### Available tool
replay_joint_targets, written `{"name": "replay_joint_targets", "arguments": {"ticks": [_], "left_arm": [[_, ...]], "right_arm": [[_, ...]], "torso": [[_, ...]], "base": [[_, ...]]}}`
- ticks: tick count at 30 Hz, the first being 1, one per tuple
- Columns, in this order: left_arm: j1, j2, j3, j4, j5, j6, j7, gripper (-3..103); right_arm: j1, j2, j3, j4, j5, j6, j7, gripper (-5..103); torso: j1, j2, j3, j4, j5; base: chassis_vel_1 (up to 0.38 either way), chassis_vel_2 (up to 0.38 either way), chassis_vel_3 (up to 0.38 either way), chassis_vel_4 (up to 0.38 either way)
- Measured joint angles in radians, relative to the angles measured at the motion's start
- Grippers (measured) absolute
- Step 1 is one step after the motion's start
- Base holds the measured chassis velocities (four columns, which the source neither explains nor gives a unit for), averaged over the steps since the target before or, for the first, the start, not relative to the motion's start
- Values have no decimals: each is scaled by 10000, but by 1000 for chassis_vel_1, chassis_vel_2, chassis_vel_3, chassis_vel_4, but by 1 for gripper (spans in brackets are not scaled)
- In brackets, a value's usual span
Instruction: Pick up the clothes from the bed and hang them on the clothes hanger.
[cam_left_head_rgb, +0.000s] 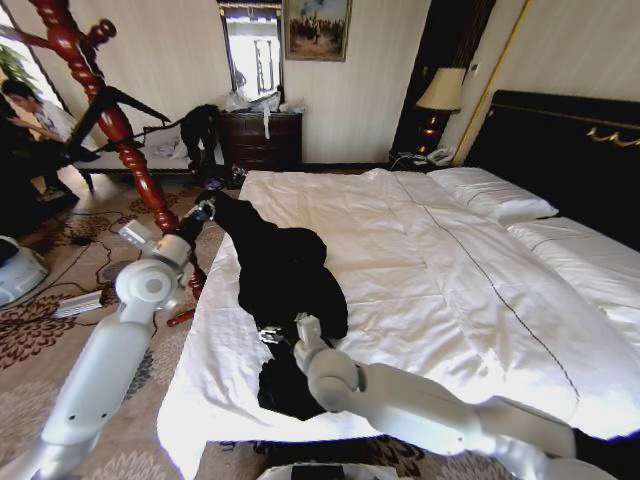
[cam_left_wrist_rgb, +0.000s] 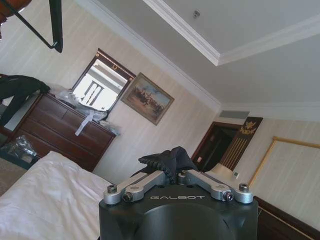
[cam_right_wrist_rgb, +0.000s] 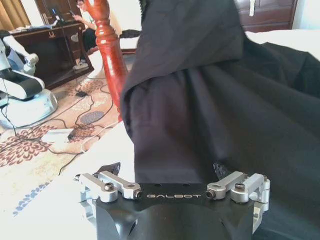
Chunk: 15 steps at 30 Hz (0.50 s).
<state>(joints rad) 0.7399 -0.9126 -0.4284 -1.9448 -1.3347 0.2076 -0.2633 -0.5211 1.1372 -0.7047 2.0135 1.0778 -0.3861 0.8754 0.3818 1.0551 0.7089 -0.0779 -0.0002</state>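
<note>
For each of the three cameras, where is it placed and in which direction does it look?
Head view: on the head, looking down at the bed; both arms show.
Left wrist view: behind the left gripper, tilted up toward wall and ceiling.
Right wrist view: behind the right gripper, facing the clothes.
Shared: all three show the clothes, both grippers pinching them.

Head high; wrists close on clothes (cam_right_wrist_rgb: 210, 100)

Only legible text was the brand "GALBOT", in pale caps on the black housing of the left gripper (cam_left_wrist_rgb: 177, 176) in the left wrist view, and again on the right gripper (cam_right_wrist_rgb: 174, 181) housing in the right wrist view. No other words, nos. or labels were readable.
</note>
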Motion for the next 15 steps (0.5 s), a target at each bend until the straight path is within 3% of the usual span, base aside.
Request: {"name": "replay_joint_targets", "arguments": {"ticks": [3,10,15], "left_arm": [[-39,-40,51,20,4,9,-16,0],[-136,-77,127,19,5,20,-39,0],[-165,-76,139,5,1,32,-49,0]], "right_arm": [[76,443,-129,-376,52,-350,389,100],[194,845,-194,-819,63,-432,604,102],[143,568,-223,-876,-110,-241,544,83]], "torso": [[0,0,0,0,0],[0,0,0,1,1],[0,0,0,-1,0]], "base": [[0,0,0,0],[0,0,0,0],[0,0,0,0]]}}
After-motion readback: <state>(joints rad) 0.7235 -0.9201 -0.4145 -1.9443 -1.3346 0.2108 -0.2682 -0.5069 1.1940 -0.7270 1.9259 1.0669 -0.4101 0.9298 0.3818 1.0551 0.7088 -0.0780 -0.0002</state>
